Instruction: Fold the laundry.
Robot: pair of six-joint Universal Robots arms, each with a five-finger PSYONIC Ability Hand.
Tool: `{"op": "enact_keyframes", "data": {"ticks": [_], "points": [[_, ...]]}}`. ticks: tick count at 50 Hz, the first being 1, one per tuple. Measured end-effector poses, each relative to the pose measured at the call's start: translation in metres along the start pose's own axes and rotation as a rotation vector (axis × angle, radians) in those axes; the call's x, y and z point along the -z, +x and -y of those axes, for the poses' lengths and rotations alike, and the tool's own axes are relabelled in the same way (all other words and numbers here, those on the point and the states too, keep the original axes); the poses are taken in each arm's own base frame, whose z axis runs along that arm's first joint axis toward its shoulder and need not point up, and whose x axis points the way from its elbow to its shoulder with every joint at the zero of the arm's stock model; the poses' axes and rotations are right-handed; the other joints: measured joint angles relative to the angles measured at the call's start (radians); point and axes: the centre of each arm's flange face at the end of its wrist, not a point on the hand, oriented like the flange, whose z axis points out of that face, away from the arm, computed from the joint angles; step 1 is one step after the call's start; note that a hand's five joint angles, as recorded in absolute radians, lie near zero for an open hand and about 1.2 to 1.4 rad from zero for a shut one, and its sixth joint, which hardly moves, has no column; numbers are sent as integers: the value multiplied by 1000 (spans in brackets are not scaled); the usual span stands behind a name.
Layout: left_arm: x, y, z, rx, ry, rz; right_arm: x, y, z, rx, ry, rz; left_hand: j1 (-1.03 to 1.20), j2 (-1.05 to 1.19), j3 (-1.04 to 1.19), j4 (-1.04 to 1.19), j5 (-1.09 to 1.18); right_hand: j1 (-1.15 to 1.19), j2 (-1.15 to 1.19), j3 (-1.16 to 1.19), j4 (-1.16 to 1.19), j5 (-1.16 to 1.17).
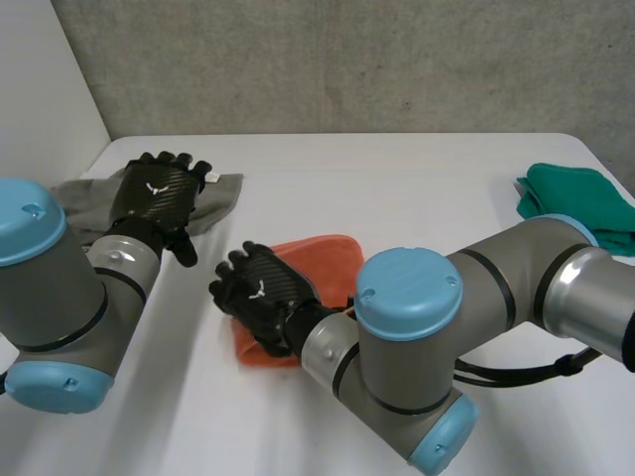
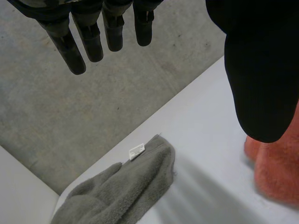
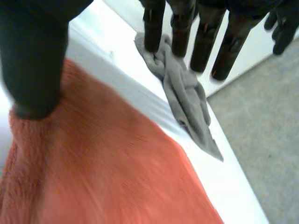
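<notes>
An orange cloth [image 1: 327, 258] is seen lying on the white tabletop [image 1: 417, 188], near and about centre, with its near left part bunched. The right hand [image 1: 260, 293] is held over that near left part, spread, with straight fingers [image 3: 180, 28] clasped on nothing. Its thumb [image 3: 32, 60] hovers above the cloth's edge.

Farther back on the left, the left hand [image 1: 159, 193] is held above a rumpled grey cloth [image 1: 223, 193], its fingers also straight and apart, and nothing is gripped. At the far right a green cloth [image 1: 575, 198] is seen lying at the tabletop's edge.

The step in hand is judged to be a grip on the orange cloth for a fold. It would be done best if the bunched edge were first flattened and a single layer then pinched at the corner between thumb and fingers. The cloth should be carried low and straight so that the edges meet. The grey cloth should be kept clear.
</notes>
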Motion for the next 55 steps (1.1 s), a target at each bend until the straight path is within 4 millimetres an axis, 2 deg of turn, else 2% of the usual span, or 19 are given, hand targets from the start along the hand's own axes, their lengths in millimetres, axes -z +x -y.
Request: {"op": "enact_keyframes", "data": {"ticks": [2,6,7,8,13,17,19,21,23,26,29,36,41,46,48,49,55], "points": [[0,3,1,1,5,-8,0,6,-2,-42,-29,-38,0,0,0,0,0,-66,-91,-99,-105,-101],[2,16,11,15,39,-47,10,49,-11,-265,-96,-221,0,0,0,0,0,-72,-112,-119,-114,-114],[2,18,12,18,44,-52,12,54,-12,-291,-97,-238,0,0,0,0,0,-72,-112,-119,-114,-114],[3,25,16,32,56,-70,19,70,-13,-369,-93,-288,0,0,0,0,0,-72,-112,-119,-114,-114],[7,51,21,89,63,-146,36,103,-16,-550,-81,-351,0,0,0,0,0,-72,-112,-119,-114,-114],[10,67,15,113,28,-193,35,105,-25,-605,-122,-324,0,0,0,0,0,-72,-112,-119,-114,-114],[12,79,3,117,-36,-230,29,100,-38,-637,-184,-287,0,0,0,0,0,-72,-112,-119,-114,-114],[12,81,-1,116,-53,-237,28,98,-41,-642,-198,-278,0,0,0,0,0,-72,-112,-119,-114,-114],[14,92,-22,98,-160,-273,17,87,-61,-663,-288,-229,0,0,0,0,0,-72,-112,-119,-114,-114],[15,95,-35,84,-223,-286,14,82,-69,-666,-323,-212,0,0,0,0,0,-72,-112,-119,-114,-114],[16,96,-45,67,-281,-296,8,72,-85,-649,-399,-184,0,0,0,0,0,-72,-112,-119,-114,-114],[16,93,-48,43,-313,-305,11,75,-93,-578,-443,-209,0,0,0,0,0,-91,-112,-119,-114,-121],[11,83,-36,38,-281,-288,21,91,-82,-509,-396,-282,0,0,0,0,0,-94,-112,-119,-114,-121],[6,66,12,67,-127,-281,40,106,-53,-450,-263,-368,0,0,0,0,0,-94,-112,-119,-114,-122],[6,63,24,74,-85,-294,45,105,-48,-436,-237,-380,0,0,0,0,0,-94,-112,-119,-114,-122],[6,61,38,83,-37,-318,50,103,-45,-420,-217,-387,0,0,0,0,0,-94,-112,-119,-114,-122],[9,57,69,97,54,-427,63,82,-49,-376,-202,-377,0,0,0,0,0,-94,-112,-119,-114,-122]]}}
